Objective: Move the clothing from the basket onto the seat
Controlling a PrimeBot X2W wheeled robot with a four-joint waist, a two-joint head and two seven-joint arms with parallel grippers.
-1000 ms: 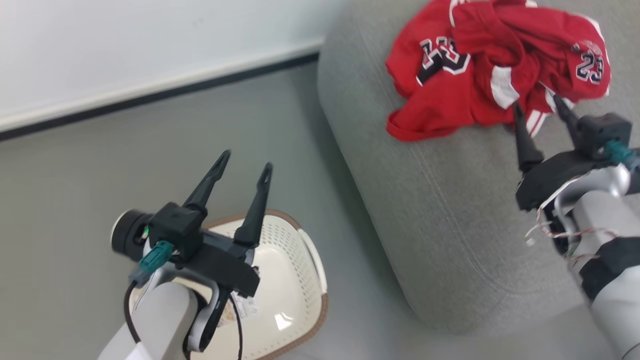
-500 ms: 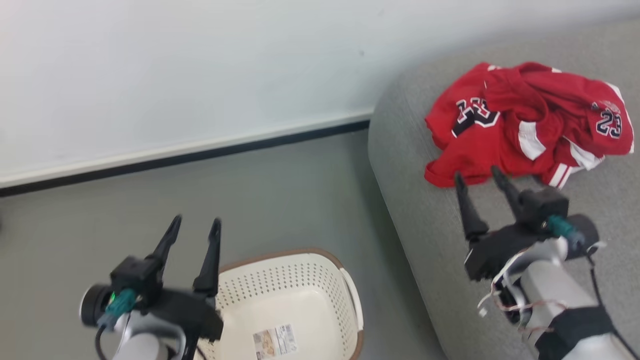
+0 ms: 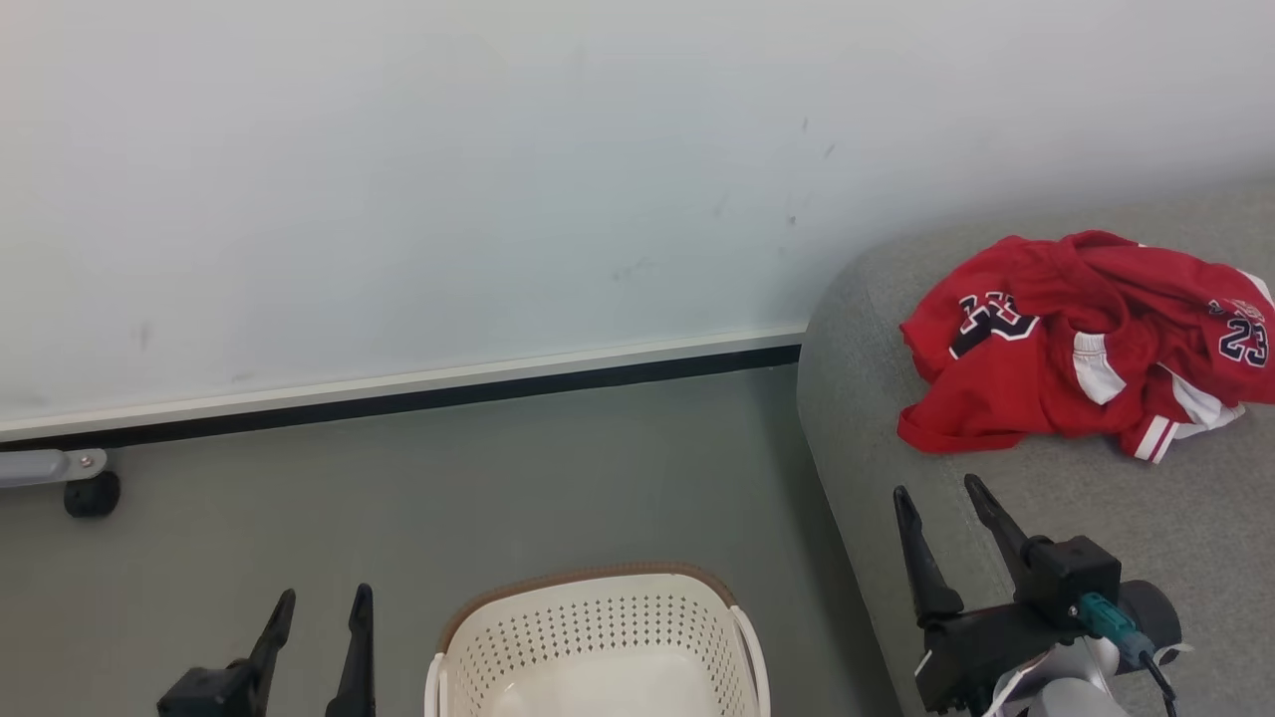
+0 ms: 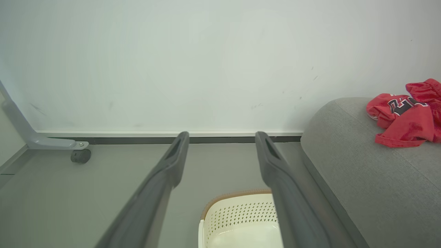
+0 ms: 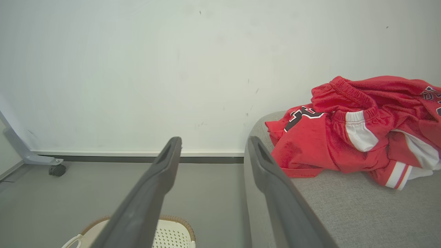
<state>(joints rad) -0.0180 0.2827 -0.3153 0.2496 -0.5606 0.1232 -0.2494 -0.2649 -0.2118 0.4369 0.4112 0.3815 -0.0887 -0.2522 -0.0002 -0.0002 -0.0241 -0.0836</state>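
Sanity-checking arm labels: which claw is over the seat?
The right claw, open, over the edge of the seat, short of the clothing. The left claw hangs over the floor, left of the basket.

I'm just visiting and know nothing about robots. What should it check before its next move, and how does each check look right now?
1. Red sports garments with white trim lie on the light-grey fabric seat cushion: ok.
2. Cream perforated plastic basket with brown rim emptied: cannot tell; its floor is partly out of frame, the visible part holds nothing.
3. Left gripper open and empty: ok.
4. Right gripper open, apart from the garments: ok.
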